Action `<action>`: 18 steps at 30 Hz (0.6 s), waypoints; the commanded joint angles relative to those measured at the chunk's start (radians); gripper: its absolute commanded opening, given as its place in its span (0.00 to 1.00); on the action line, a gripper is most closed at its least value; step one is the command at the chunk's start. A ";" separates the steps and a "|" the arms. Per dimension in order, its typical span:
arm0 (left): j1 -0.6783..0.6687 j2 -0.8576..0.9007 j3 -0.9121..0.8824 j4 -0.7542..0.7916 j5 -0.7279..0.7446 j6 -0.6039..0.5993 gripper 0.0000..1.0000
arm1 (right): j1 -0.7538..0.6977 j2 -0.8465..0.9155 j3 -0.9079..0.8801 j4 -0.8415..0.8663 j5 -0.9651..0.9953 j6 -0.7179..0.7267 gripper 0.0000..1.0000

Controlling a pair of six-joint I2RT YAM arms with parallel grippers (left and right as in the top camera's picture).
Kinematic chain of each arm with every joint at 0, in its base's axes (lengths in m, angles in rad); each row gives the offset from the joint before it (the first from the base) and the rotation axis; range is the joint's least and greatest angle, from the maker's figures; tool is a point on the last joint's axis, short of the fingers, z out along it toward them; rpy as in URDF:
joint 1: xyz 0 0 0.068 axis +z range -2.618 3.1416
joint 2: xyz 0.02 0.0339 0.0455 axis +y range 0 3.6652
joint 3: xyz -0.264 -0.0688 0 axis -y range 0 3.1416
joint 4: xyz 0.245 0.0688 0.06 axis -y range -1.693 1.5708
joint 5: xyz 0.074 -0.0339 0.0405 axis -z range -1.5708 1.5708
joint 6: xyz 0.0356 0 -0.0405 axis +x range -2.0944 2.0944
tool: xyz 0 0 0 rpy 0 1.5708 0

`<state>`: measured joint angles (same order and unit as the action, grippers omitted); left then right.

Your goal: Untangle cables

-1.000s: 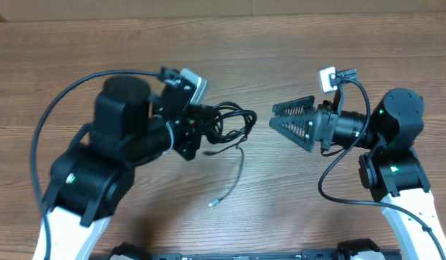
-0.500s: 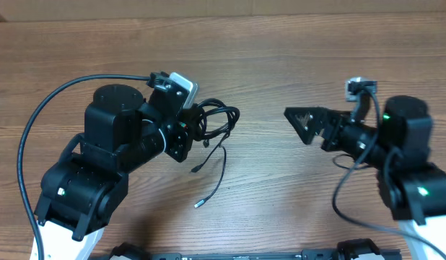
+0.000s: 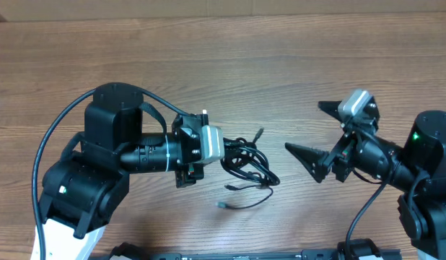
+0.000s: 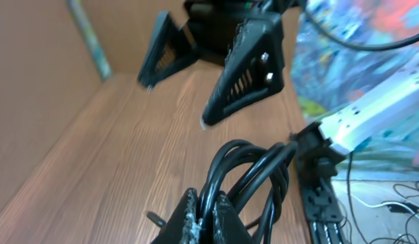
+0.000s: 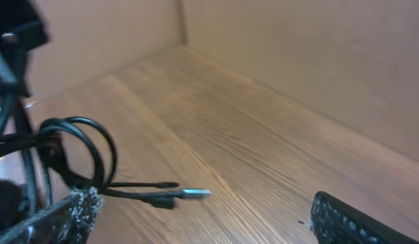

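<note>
My left pincer (image 4: pixel 206 200) is clamped shut on the cables (image 3: pixel 248 162), holding the bunch well above the table (image 3: pixel 281 65), a little left of centre. The loops fan out to the right of my fingers. One tail (image 3: pixel 245 205) trails toward the near edge and ends in a small plug (image 3: pixel 221 206) hanging in the air. Another short plug end (image 3: pixel 260 133) pokes out on the far side. My right pincer (image 3: pixel 304 127) stands wide open with nothing in it, apart from the bunch and pointing at it from the right. I judge the step in hand to be bringing that open pincer in to take one strand. I should pick a single outer loop or the free tail, not the thick of the bunch, close on it near where it leaves the knot, and hold my left grip steady. Then I should draw slowly rightward so the loop slides out rather than cinching tight. Much is hard to read. From overhead, my left fingers are hidden under the wrist housing. I cannot count the cords or see which crosses over which. The left wrist view cuts off the lower loops. The right wrist view is blurred, and its left edge crops the bunch.
</note>
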<state>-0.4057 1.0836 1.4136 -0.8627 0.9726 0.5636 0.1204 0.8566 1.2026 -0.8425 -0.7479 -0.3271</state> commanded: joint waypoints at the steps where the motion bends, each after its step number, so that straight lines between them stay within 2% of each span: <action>1: -0.001 0.017 0.009 0.061 0.125 0.031 0.04 | 0.005 -0.006 0.017 -0.021 -0.097 -0.045 0.96; 9: -0.001 0.106 0.009 0.232 0.125 -0.210 0.04 | 0.005 -0.007 0.016 -0.095 -0.216 -0.098 0.94; 18: -0.106 0.139 0.009 0.247 -0.008 -0.229 0.04 | 0.005 -0.007 0.016 -0.086 -0.235 -0.097 0.93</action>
<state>-0.4728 1.2217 1.4132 -0.6273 1.0283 0.3607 0.1204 0.8566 1.2026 -0.9363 -0.9520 -0.4194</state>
